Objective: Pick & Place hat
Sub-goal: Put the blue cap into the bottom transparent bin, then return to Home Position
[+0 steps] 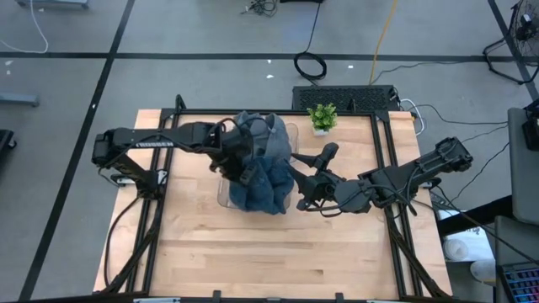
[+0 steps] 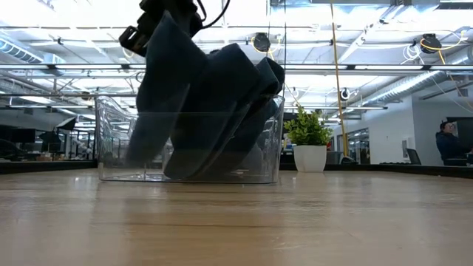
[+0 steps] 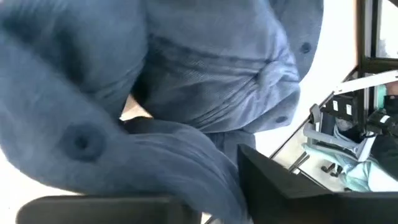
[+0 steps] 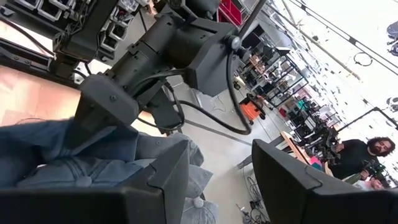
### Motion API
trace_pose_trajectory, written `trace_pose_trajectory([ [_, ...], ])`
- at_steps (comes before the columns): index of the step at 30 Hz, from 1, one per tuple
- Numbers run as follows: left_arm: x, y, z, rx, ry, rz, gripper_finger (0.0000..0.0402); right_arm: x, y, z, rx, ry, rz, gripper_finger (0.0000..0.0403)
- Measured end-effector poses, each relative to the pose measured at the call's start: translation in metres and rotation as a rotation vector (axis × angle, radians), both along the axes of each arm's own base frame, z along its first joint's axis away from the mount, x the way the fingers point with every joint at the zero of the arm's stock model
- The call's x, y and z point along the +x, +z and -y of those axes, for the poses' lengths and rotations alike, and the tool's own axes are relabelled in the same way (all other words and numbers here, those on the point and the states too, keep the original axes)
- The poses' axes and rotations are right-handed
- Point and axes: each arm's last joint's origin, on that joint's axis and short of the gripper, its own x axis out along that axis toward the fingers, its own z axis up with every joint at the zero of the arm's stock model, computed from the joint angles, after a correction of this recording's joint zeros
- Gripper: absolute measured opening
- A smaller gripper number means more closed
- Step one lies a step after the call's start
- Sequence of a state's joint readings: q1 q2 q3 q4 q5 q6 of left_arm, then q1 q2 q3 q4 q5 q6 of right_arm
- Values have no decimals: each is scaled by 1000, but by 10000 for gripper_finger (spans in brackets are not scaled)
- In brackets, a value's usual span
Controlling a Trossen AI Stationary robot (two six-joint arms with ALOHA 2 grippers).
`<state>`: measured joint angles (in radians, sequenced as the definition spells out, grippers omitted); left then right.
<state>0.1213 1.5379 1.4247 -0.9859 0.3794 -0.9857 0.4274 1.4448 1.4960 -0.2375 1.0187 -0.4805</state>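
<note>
Low view, hat (image 2: 203,111) slumped upright in bin (image 2: 111,148)

Open tabletop (image 1: 253,252) nearside; hat-stuffed clear bin (image 2: 111,148) and, seemingly close behind, potted plant (image 1: 322,117) blocking the far side.

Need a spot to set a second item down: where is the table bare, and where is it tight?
Bare wood runs along the table's near edge, below the clear bin and both arms. The far left corner looks free too. Crowded: mid-table, where the left gripper and right gripper flank the blue hat, and beside the potted plant.
</note>
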Motion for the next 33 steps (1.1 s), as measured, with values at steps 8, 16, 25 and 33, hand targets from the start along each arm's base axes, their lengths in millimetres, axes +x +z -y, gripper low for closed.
trace_pose_trajectory([
  [8,-1,3,-7,-8,-79,43,237,0,0,0,27,-5,19,161],
  [16,-17,23,-13,23,-195,180,286,-4,4,-5,97,111,42,171],
  [25,-69,71,-7,420,-271,374,213,-4,10,-5,119,133,94,173],
  [33,-133,109,-1,593,-113,505,175,-12,19,-15,218,163,197,173],
])
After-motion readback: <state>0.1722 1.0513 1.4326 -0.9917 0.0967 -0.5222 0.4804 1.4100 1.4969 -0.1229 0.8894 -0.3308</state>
